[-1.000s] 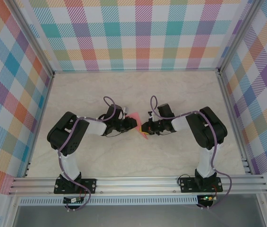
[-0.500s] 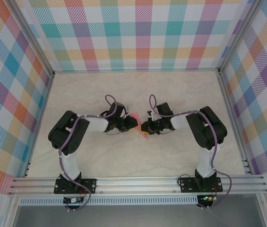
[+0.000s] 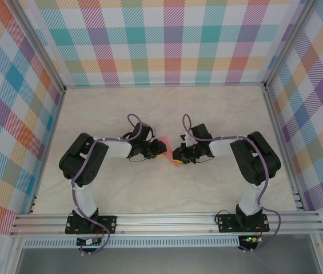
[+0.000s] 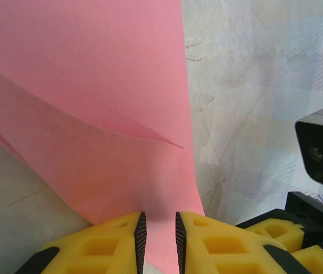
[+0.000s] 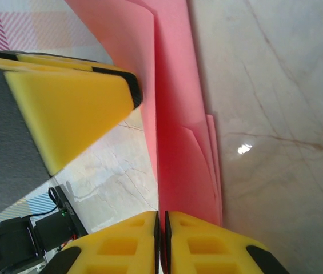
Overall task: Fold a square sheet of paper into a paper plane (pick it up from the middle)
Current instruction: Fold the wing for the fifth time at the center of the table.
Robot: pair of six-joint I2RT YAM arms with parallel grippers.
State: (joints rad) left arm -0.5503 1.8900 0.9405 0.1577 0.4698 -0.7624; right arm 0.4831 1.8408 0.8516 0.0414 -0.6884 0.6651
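While right end effector (image 5: pixel 161 220) clamps it, the pink paper plane (image 4: pixel 92 85) shows creases.

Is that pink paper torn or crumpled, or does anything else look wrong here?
Nothing stands out. The pink paper shows clean folds and no tears, and it is pinched by the right gripper.

Pale marble-veined table (image 3: pixel 161 114), bare surface.

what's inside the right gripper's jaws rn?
The folded pink paper. The right gripper is closed on one end of it, with several layers stacked. The part between the yellow pads is covered, so the depth of the pinch can't be seen.
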